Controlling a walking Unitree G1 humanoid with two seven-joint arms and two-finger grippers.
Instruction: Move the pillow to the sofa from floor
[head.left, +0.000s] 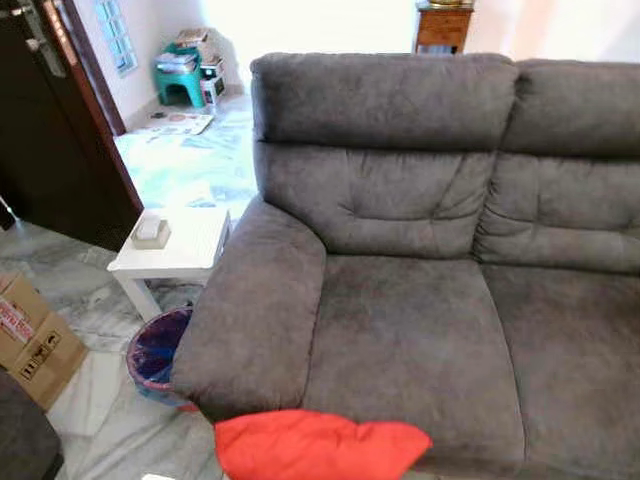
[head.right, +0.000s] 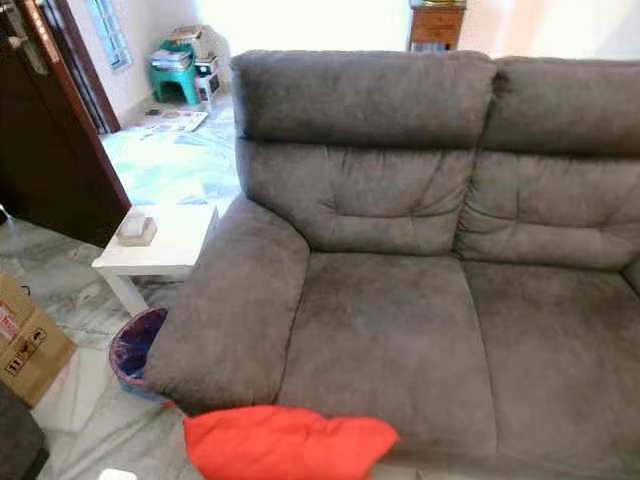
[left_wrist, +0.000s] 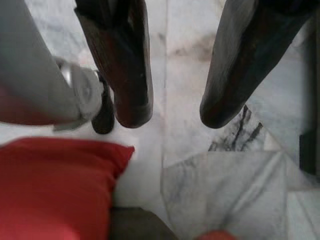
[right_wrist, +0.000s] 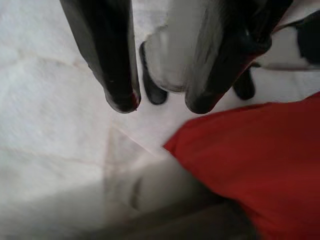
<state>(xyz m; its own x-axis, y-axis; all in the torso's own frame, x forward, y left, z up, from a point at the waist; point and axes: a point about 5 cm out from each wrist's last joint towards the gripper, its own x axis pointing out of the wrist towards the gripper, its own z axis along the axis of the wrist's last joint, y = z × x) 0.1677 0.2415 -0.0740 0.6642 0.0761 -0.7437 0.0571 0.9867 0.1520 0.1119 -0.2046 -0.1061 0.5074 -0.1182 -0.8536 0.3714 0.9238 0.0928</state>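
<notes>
Floor: we stand over pale marble tiles (head.left: 110, 420) with grey veining, glossy where the light falls.
Sofa: we face a grey suede-like sofa (head.left: 420, 300) with tufted back cushions and a broad padded armrest on our left.
Pillow: the red pillow (head.left: 318, 446) is at the front edge of the sofa seat, at the bottom of our head views; we cannot tell whether it rests on the floor or is held up.
Side table: a small white side table (head.left: 185, 250) stands just beside the armrest, with a small box (head.left: 150, 231) on top.
Bin: a bin (head.left: 158, 352) with a dark purple liner sits under the table's near corner.
Room beyond: a dark wooden door (head.left: 55, 140) on our left, a green stool (head.left: 180, 78) by the far wall.
Writing: a cardboard box (head.left: 32, 340) carries red lettering and black handling symbols, too small for us to read.
Left gripper (left_wrist: 175, 107): fingers spread apart over the marble, grasping nothing, the pillow near them.
Right gripper (right_wrist: 160, 102): fingers parted and empty, the pillow close by.
</notes>
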